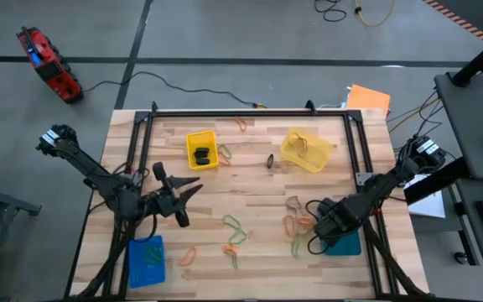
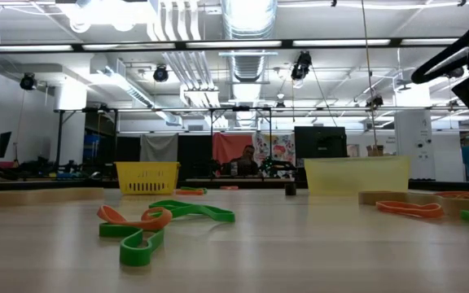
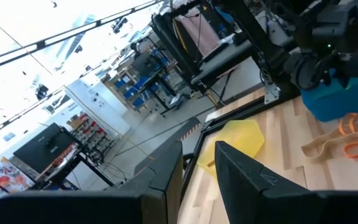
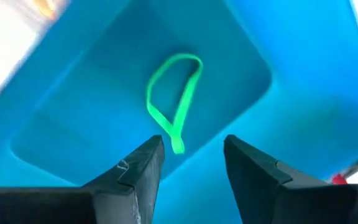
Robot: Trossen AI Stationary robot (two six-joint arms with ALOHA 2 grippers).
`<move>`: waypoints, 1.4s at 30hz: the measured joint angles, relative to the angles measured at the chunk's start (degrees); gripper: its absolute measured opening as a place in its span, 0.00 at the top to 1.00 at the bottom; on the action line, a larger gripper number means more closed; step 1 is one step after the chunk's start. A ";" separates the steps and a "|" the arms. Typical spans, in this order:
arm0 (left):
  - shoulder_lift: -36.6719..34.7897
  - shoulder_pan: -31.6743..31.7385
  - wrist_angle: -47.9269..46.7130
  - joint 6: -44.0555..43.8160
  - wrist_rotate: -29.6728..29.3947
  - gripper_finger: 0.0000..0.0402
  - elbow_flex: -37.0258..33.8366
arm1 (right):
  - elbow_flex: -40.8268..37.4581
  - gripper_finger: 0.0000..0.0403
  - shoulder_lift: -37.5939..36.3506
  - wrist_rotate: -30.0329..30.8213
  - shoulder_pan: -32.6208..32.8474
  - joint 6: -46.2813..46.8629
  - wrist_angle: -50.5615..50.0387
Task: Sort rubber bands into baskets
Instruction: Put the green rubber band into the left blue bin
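My right gripper (image 4: 193,155) hangs open, pointing down, right over the teal basket (image 4: 104,93) at the table's near right (image 1: 347,245). A green rubber band (image 4: 176,99) lies loose inside that basket, just past the fingertips. My left gripper (image 1: 187,191) is raised at the table's left and points level; its fingers (image 3: 241,180) stand a little apart with nothing between them. Green and orange rubber bands (image 1: 235,228) lie scattered on the table's near middle. The bright yellow basket (image 1: 201,149), the pale yellow basket (image 1: 306,149) and the blue basket (image 1: 146,260) stand on the table.
More bands lie by the right arm (image 1: 296,220), at the near left (image 1: 188,256) and at the far edge (image 1: 242,124); a black one (image 1: 270,161) lies between the yellow baskets. A black frame (image 1: 250,111) runs around the table. An orange sheet (image 1: 367,99) sits at the far right corner.
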 joint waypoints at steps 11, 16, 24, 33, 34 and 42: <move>-0.04 0.00 -0.05 0.33 0.02 0.80 0.44 | -1.34 0.60 0.00 1.22 0.02 -2.48 4.11; -0.04 0.00 -0.08 0.33 0.02 0.80 0.44 | -2.87 0.60 0.00 1.18 0.11 -2.50 5.58; -0.04 0.00 -0.22 0.30 0.00 0.80 0.44 | -3.26 0.62 0.00 0.89 0.33 -2.61 6.28; -0.04 0.00 -0.25 0.30 -0.02 0.80 0.44 | -3.28 0.62 2.27 -0.03 0.90 -3.14 6.92; -0.04 0.00 -0.25 0.30 -0.02 0.80 0.44 | -3.28 0.62 2.90 -0.07 0.90 -3.56 6.97; -0.06 0.01 -0.26 0.30 -0.05 0.80 0.43 | -3.10 0.67 5.53 -0.46 0.87 -5.19 7.57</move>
